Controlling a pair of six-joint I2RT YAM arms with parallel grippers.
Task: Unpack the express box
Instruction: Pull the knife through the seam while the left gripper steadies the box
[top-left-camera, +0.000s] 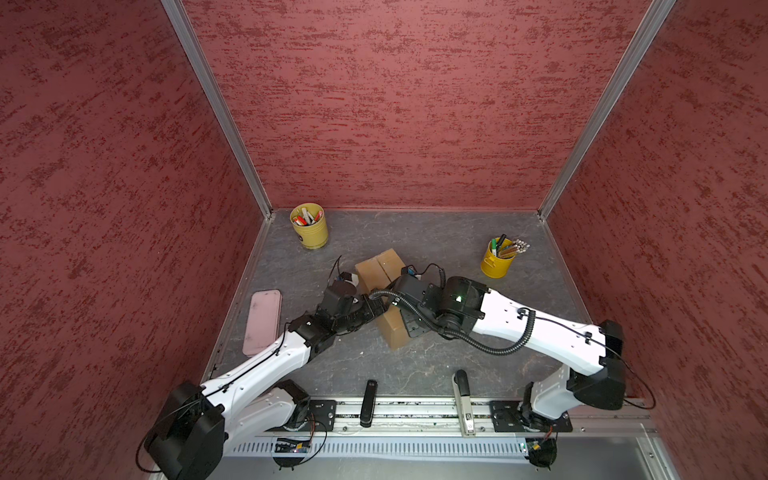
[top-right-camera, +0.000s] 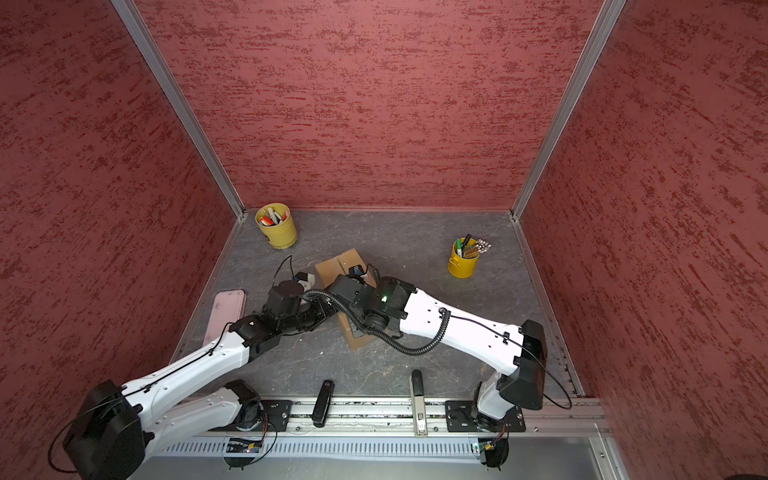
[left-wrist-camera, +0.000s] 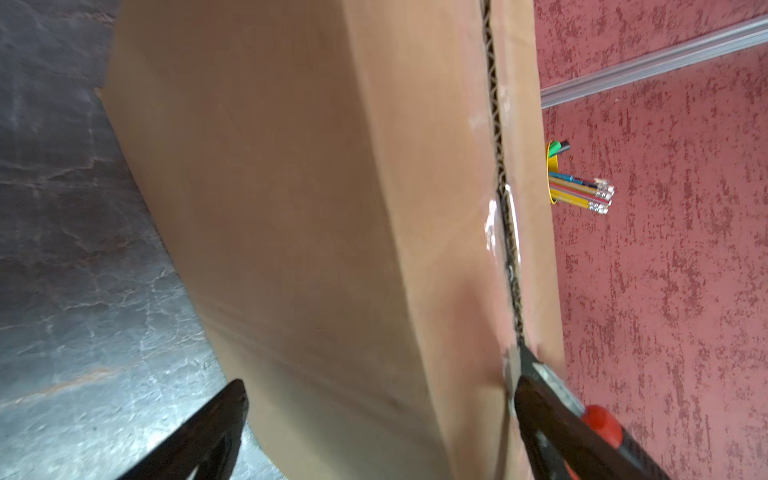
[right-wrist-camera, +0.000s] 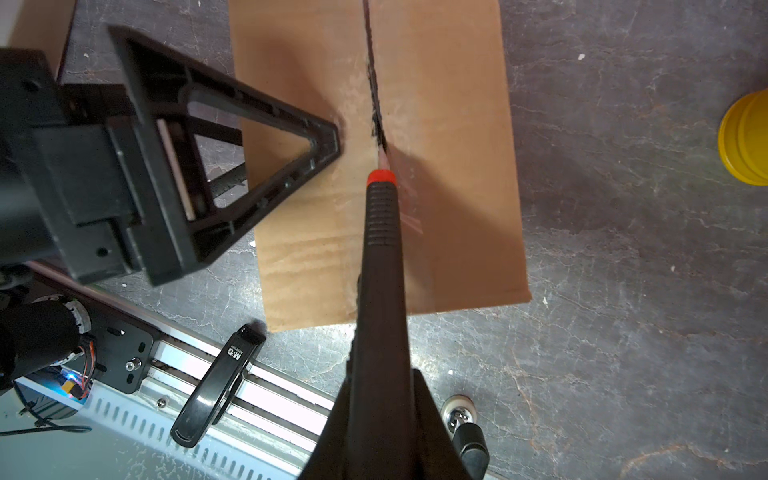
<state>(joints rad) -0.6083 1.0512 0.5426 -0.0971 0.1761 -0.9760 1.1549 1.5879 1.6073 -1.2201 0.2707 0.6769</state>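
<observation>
Clamped between the closed fingers of the right tool (right-wrist-camera: 380, 386) is a black utility knife (right-wrist-camera: 380, 249) with a red collar, its blade tip sunk in the centre seam (right-wrist-camera: 374, 83) of the express box (right-wrist-camera: 449, 124). That brown carton lies askew near the middle of the worktop (top-left-camera: 457, 365), well apart from one yellow pen cup (top-left-camera: 309, 226) by the far left corner and a second pen cup (top-left-camera: 497, 259) toward the right edge. Wide open, the left tool (left-wrist-camera: 380, 390) straddles the carton's long side, one finger (right-wrist-camera: 320, 137) resting on the top flap just beside the seam. Beyond the blade the seam gapes dark; nearer the knife it looks uncut, so I judge the slitting partly done. Next, the blade needs a shallow, straight pull along the remaining seam while the left tool braces the carton against sliding
</observation>
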